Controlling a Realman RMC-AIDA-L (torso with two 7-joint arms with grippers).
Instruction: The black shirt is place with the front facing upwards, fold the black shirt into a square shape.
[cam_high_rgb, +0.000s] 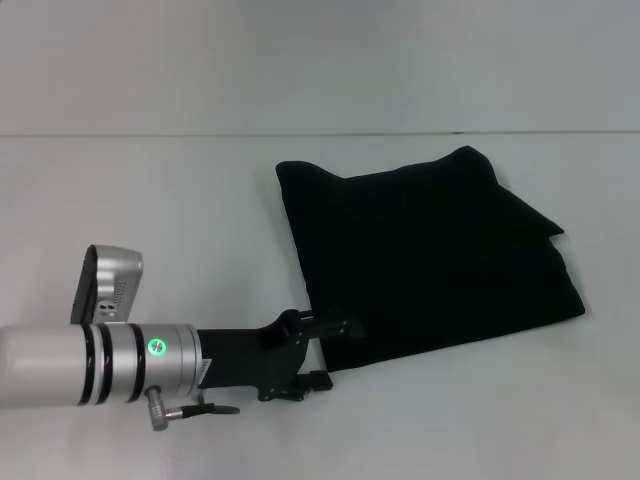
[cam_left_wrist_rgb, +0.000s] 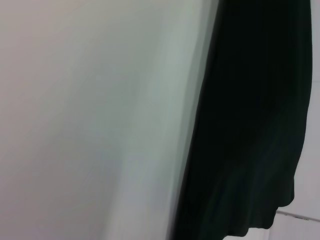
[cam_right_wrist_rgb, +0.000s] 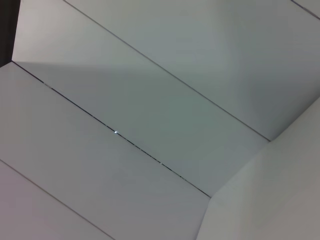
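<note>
Black shirt: the black shirt (cam_high_rgb: 430, 260) lies folded into a rough, tilted square on the white counter (cam_high_rgb: 150, 200), right of centre; no lettering shows.
Shirt edge: its near-left corner lies just beside the left gripper (cam_high_rgb: 325, 350).
Left gripper: low over the counter at the shirt's corner, its fingers apart.
Left wrist view: shirt fabric (cam_left_wrist_rgb: 250, 125) beside bare counter.
Right gripper: out of sight.

Pale grey-white table (cam_high_rgb: 150, 200), matching plain wall behind, thin panel seams, even light
</note>
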